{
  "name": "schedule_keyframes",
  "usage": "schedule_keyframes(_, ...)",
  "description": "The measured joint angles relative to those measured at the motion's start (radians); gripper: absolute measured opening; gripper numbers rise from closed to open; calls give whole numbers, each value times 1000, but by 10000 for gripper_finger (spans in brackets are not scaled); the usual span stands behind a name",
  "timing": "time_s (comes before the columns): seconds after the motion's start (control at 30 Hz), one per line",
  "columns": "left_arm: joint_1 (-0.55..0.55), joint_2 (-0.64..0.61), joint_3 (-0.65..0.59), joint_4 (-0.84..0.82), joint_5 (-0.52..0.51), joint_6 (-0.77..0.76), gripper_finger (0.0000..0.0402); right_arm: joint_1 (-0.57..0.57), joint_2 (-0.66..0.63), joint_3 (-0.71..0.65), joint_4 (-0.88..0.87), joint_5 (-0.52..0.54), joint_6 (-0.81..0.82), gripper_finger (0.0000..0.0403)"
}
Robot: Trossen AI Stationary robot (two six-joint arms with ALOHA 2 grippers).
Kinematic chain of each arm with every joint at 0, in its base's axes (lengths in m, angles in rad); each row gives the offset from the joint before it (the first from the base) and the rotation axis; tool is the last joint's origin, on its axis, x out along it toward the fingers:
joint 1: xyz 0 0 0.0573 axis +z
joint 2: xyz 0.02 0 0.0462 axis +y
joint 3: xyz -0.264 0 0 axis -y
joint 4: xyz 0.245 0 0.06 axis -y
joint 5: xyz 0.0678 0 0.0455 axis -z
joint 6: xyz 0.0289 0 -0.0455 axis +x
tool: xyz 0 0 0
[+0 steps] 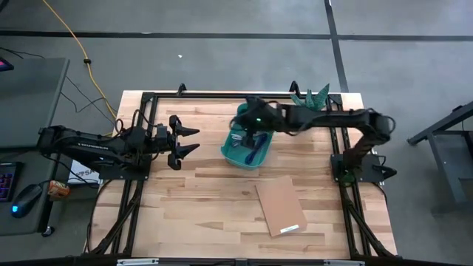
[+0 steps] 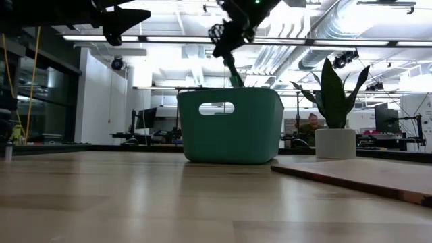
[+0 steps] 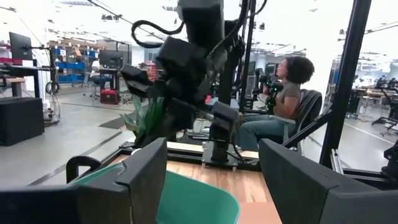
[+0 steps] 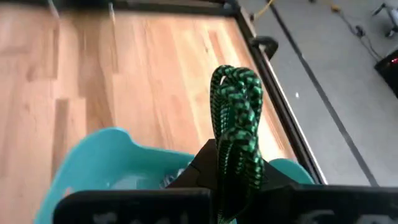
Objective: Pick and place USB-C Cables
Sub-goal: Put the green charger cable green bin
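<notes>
My right gripper (image 1: 250, 133) hangs over the teal bin (image 1: 230, 154), shut on the green braided USB-C cable (image 4: 236, 106). From table height, the gripper (image 2: 228, 50) is above the bin (image 2: 229, 128) and the cable (image 2: 236, 75) reaches down behind the bin's rim. A blue cable (image 1: 253, 154) and a pale one (image 1: 236, 137) lie inside the bin. My left gripper (image 1: 191, 140) waits open at the table's left, raised, pointing at the bin; its fingers (image 3: 146, 180) frame the right arm. My right gripper pinches the green cable bundle between its two fingers, coming from above and pointing down into the bin. The looped end (image 4: 235, 87) sticks out past the fingertips. The bundle is lifted off the table; its lower end is hidden behind the bin's wall.
A brown cardboard sheet (image 1: 279, 205) lies flat near the table's front, right of centre. A potted plant (image 2: 334, 101) stands at the far right edge behind the bin. Black frame rails run along both sides. A person sits beyond the table (image 3: 280, 106).
</notes>
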Motion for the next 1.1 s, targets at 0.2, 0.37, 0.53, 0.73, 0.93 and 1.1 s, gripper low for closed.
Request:
schedule_keyframes(0.2, 0, 0, 0, -1, 0, 0, 235, -8, 136, 204, -239, -46, -48, 0)
schedule_keyframes(0.37, 0, 0, 0, -2, 0, 0, 235, -14, 159, 235, -288, -154, -180, 0)
schedule_keyframes(0.53, 0, 0, 0, -2, 0, 0, 235, -18, 204, 235, -409, -195, -347, 0)
schedule_keyframes(0.73, 0, 0, 0, -2, 1, 0, 235, -52, 297, 234, -458, -209, -409, 0)
schedule_keyframes(0.93, 0, 0, 0, -9, 0, 0, 235, -97, 391, 234, -468, -217, -440, 0)
schedule_keyframes(1.1, 0, 0, 0, -9, -5, 0, 235, -129, 449, 233, -520, -214, -435, 0)
